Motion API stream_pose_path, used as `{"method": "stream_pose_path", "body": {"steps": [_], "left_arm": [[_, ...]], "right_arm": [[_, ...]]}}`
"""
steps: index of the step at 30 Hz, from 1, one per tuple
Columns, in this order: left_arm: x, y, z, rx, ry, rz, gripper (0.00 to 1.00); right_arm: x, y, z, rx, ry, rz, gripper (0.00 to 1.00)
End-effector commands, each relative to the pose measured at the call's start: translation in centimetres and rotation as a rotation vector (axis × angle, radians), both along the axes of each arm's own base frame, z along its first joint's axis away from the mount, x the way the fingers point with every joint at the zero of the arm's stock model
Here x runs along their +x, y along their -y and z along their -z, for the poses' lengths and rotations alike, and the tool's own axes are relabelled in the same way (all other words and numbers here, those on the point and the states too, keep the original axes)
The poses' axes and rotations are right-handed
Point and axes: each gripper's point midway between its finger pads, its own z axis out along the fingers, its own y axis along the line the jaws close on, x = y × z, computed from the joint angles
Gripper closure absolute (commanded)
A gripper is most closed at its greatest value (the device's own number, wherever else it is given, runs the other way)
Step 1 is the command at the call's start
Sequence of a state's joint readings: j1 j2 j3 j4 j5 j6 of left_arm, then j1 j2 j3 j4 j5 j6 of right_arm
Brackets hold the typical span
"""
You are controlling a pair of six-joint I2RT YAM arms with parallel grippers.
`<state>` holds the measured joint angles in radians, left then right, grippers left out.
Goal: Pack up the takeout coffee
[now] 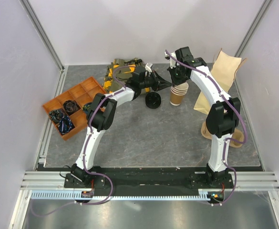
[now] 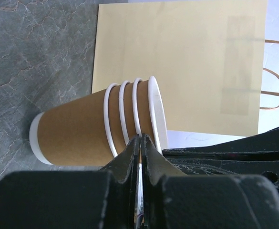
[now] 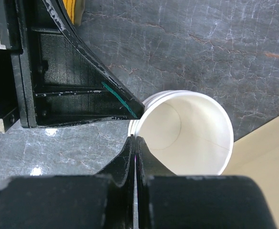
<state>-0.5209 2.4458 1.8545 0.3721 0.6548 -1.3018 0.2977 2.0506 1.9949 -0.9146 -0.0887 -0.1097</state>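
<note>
**Stack of cups (image 1: 179,94) could stick or tip**

Both grippers crowd the stack of cups, which stands on the table (image 1: 144,138). The right gripper (image 3: 135,141) is closed, and it looks pinched on the top cup's rim. The left gripper (image 2: 140,141) is closed too, right at the rims, but I cannot tell if paper is caught in it. If the cups stick, a pull could lift them all or knock the stack over. No takeout coffee with its lid on shows anywhere. Only the top view shows the loose black lid (image 1: 153,100) beside the stack. Only the right wrist view looks down into the empty top cup. The left wrist view shows four rims and the paper bag (image 2: 177,62) behind.
</note>
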Motion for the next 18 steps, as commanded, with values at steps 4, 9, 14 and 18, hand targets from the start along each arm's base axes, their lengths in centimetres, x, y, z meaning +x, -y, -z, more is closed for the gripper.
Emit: {"method": "stream_pose_path", "body": {"steps": [4, 9, 14, 18], "left_arm": [[0.3, 0.4, 1.7, 0.062, 0.023, -0.012, 0.95], [0.1, 0.3, 1.9, 0.071, 0.023, -0.006, 0.97], [0.0, 0.4, 0.7, 0.049, 0.043, 0.002, 0.97], [-0.1, 0.5, -1.0, 0.026, 0.072, 0.012, 0.94]], "right_arm": [[0.9, -1.1, -4.7, 0.036, 0.126, -0.025, 1.00], [1.0, -1.2, -4.8, 0.036, 0.129, -0.026, 1.00], [0.8, -1.1, -4.8, 0.030, 0.126, -0.030, 1.00], [0.7, -0.8, -5.5, 0.009, 0.141, -0.034, 1.00]]}}
